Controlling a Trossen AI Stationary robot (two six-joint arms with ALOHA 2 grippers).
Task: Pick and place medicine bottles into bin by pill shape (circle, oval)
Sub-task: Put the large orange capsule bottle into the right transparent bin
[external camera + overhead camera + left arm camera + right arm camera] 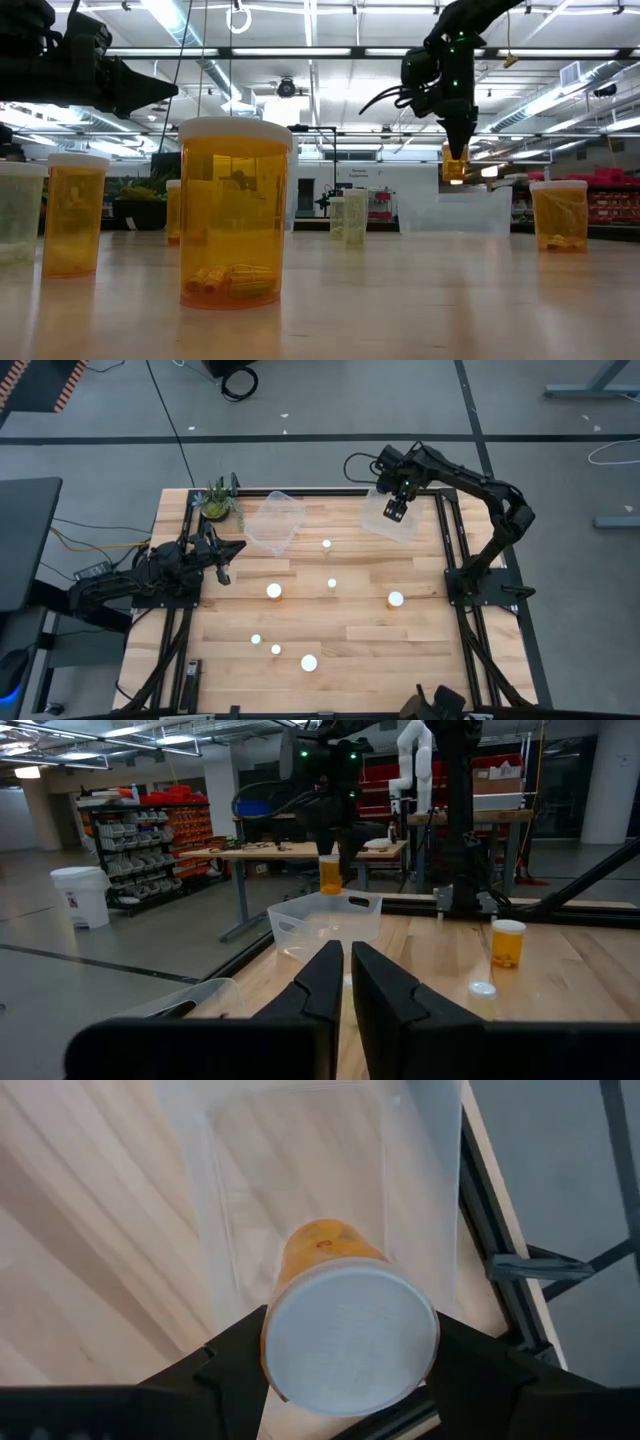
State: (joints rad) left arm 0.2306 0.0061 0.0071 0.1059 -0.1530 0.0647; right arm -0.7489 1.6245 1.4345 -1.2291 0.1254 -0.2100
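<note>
The medicine bottle (345, 1325) in hand hangs above the right-hand clear bin (392, 517) at the far right of the tabletop (350, 650), clamped across its white cap by the right end effector (396, 509), whose fingers are closed on it.

The biggest risk, as I judge it, is the drop itself — the bottle hangs clear of the bin floor, so on release it may bounce, tip or strike a wall and roll out over the low rim. In the right wrist view it hangs over the middle of the bin, so a miss looks unlikely unless the arm drifts towards the frame rail beside it. A smaller risk is sorting: if the pills inside are the wrong shape for this bin, the placement fails however cleanly it lands; the pictures do not let me read the pill shape in this bottle.

Its long axis runs vertically — cap up, amber base pointing straight down into the bin, upright in the low view with no tilt I can see.

The left end effector (222, 567) waits at the tabletop's left edge near the second bin (272, 522), its fingers nearly together and holding nothing. Seven other bottles (274, 591) stand scattered across the middle and near part.
</note>
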